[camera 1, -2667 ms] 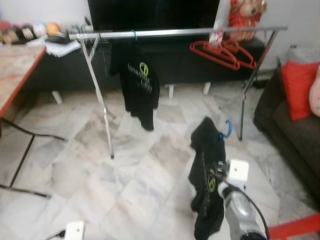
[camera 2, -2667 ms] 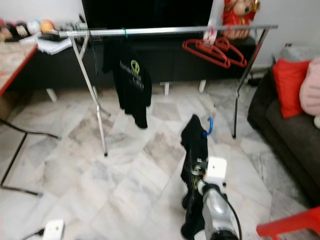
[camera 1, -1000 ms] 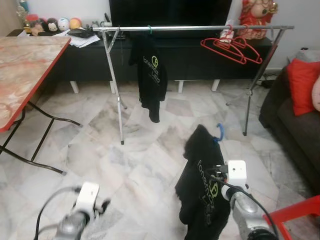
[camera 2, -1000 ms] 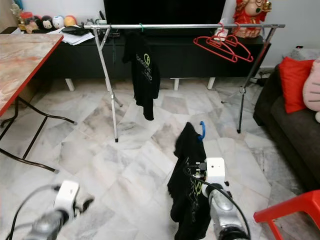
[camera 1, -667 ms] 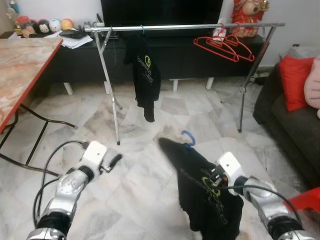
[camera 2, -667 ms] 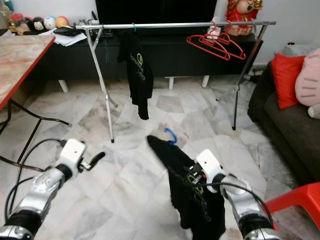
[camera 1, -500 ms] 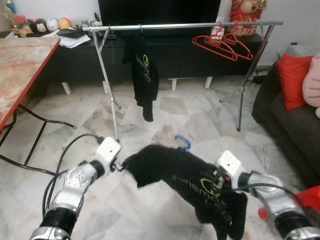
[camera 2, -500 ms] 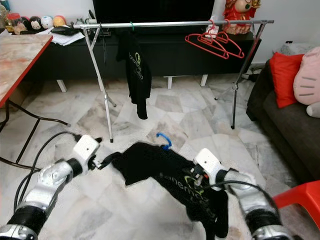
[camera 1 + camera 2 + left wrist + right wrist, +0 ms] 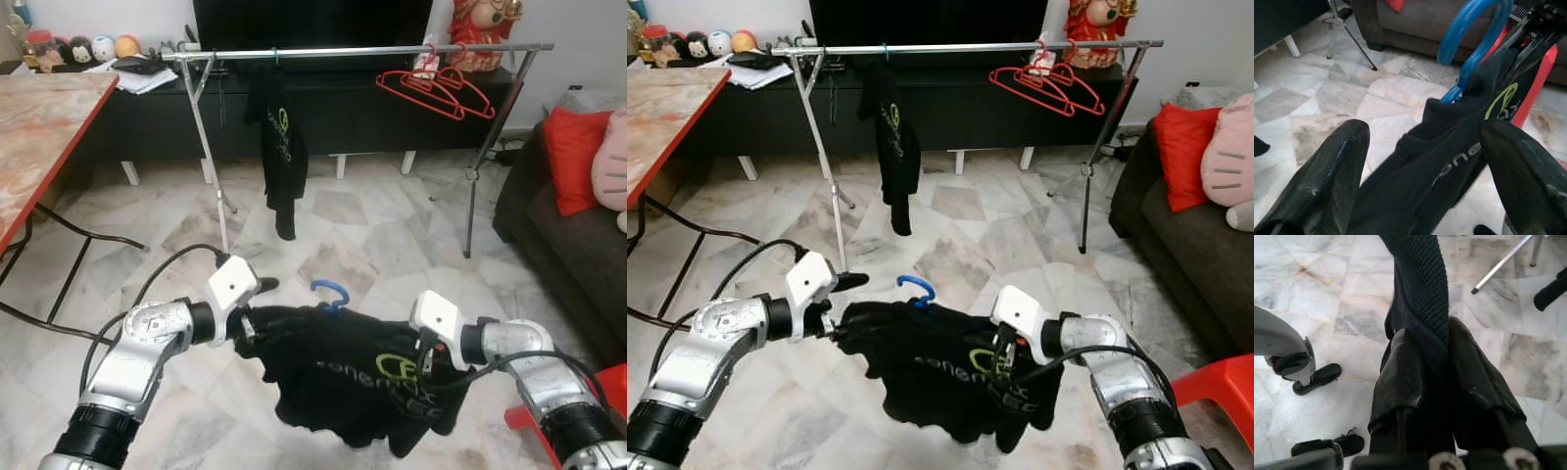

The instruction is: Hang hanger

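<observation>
A black T-shirt (image 9: 362,367) on a blue hanger, hook (image 9: 328,292) upright, is stretched level between my two grippers above the floor. My right gripper (image 9: 1425,350) is shut on a bunched fold of the shirt at its right end (image 9: 426,357). My left gripper (image 9: 250,311) is at the shirt's left shoulder; in the left wrist view its fingers (image 9: 1322,181) stand wide apart with the shirt (image 9: 1449,147) and the blue hook (image 9: 1469,44) between them. The silver rail (image 9: 353,49) runs across the back, well beyond the hook.
On the rail hang another black shirt (image 9: 277,147) and red hangers (image 9: 441,88). The rack's legs (image 9: 220,211) stand ahead. A red-edged table (image 9: 49,117) is at the left, a dark sofa (image 9: 578,235) with a red cushion (image 9: 568,157) at the right.
The shirt, earlier dangling from my right gripper alone, is now lifted and spread level. My left arm has come in to its left shoulder, and the hook has swung upright.
</observation>
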`<state>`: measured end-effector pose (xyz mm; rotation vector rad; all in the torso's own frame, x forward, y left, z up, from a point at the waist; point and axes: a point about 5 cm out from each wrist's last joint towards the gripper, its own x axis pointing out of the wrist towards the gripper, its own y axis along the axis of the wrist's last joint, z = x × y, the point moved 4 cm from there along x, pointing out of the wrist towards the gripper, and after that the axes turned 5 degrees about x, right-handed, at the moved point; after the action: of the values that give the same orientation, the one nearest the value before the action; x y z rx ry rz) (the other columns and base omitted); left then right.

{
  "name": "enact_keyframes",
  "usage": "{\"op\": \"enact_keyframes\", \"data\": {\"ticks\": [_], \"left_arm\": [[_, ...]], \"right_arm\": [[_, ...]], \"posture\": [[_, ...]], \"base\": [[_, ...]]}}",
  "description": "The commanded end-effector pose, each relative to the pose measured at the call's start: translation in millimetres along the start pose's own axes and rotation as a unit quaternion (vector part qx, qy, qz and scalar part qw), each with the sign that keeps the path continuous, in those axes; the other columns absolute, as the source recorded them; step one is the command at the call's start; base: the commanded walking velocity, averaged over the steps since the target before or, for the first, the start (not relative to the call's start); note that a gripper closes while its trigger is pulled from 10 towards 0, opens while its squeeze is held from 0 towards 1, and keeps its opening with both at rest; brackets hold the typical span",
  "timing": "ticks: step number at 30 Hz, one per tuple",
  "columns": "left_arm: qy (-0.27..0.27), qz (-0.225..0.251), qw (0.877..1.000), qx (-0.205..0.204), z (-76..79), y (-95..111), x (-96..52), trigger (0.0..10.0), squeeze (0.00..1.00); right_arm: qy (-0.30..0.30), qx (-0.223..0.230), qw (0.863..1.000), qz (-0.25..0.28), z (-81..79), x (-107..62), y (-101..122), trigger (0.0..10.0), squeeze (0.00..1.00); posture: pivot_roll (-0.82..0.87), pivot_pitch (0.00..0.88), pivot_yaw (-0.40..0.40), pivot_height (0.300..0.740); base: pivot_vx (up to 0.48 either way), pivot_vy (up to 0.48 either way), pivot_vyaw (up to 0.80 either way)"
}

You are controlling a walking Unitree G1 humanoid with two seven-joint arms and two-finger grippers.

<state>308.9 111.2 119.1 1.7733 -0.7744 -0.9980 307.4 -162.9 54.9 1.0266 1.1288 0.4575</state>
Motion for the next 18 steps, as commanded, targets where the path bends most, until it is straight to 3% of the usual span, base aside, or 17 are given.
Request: {"op": "enact_keyframes", "data": {"ticks": [1,11,18], "left_arm": [[-0.023,-0.01,1.0,0.005,5.1,1,-2.4,10.0,0.0],[-0.053,-0.035,0.998,-0.003,10.9,-6,-7.1,10.0,0.0],[-0.043,-0.031,0.999,0.0,9.0,-7,-0.7,10.0,0.0]], "right_arm": [[0.001,-0.022,1.0,0.011,1.2,-2.8,12,10.0,0.0],[0.036,-0.039,0.998,0.029,-8.4,-2.1,27,10.0,0.0],[0.077,-0.036,0.996,0.028,-21.2,-2.6,30,10.0,0.0]], "posture": [[-0.06,0.012,-0.042,0.74],[-0.06,0.0,-0.039,0.74],[-0.06,0.0,-0.045,0.74]], "base": [[0.0,0.0,0.0],[0.0,0.0,0.0],[0.0,0.0,0.0]]}}
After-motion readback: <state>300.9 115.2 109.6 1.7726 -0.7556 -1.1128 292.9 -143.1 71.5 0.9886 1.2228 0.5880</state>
